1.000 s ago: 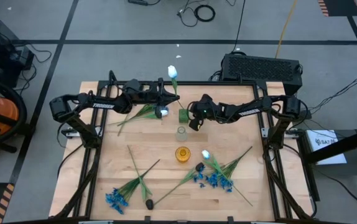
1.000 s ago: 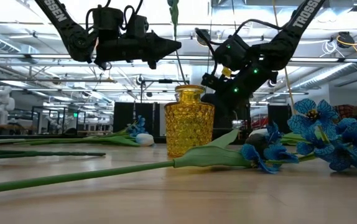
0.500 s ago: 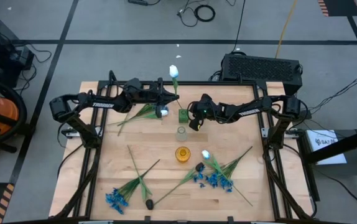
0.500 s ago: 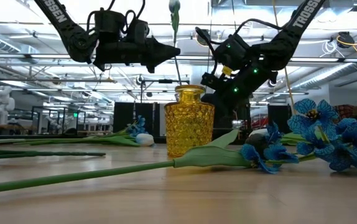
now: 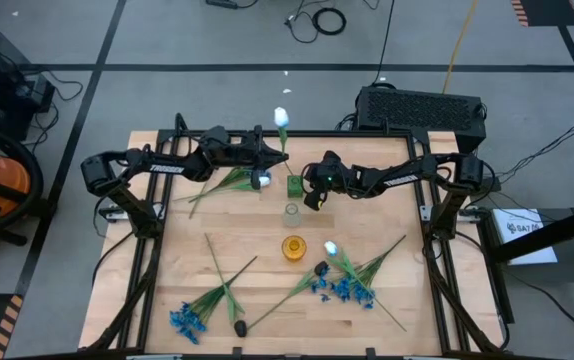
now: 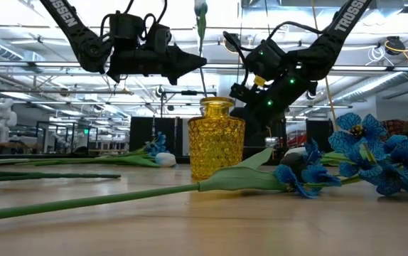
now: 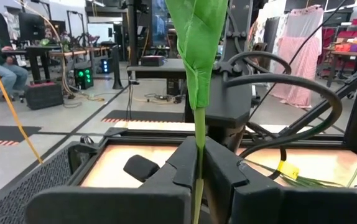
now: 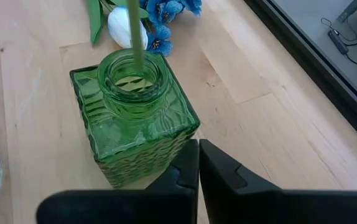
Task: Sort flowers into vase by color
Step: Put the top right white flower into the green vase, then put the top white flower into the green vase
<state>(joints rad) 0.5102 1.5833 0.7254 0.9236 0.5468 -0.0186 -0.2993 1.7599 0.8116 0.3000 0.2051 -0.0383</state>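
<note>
My left gripper [image 5: 268, 156] is shut on a white tulip, whose bud [image 5: 281, 117] stands high above it. The stem [image 8: 135, 34] runs down into the mouth of the green square vase [image 8: 135, 118] at the table's far middle [image 5: 294, 184]. My right gripper [image 8: 198, 158] is shut, its tips right beside the vase's lower corner. A clear vase [image 5: 291, 212] and a yellow vase [image 5: 294, 247] stand in a row nearer the front. My left gripper pinches the tulip's thin stem [image 7: 197, 163] between its two fingers, just below a long leaf [image 7: 198, 56]. The fingers come level from the table's left and lie across the stem. The tulip stands upright, its lower end inside the green vase's mouth [image 8: 132, 79]. My right gripper has its shut fingertips [image 8: 188, 163] at the green vase's lower corner; I cannot tell whether they touch it.
Blue flowers [image 5: 187, 320] [image 5: 345, 290], a white tulip [image 5: 330, 248] and dark buds [image 5: 240, 327] [image 5: 321, 268] lie on the table's near half. More stems with a white and blue head [image 5: 260, 180] lie under my left arm.
My left gripper's fingertips have dipped a little, and the white tulip has sunk slightly with them, so that its bud shows lower in the low view. My right gripper has kept still.
</note>
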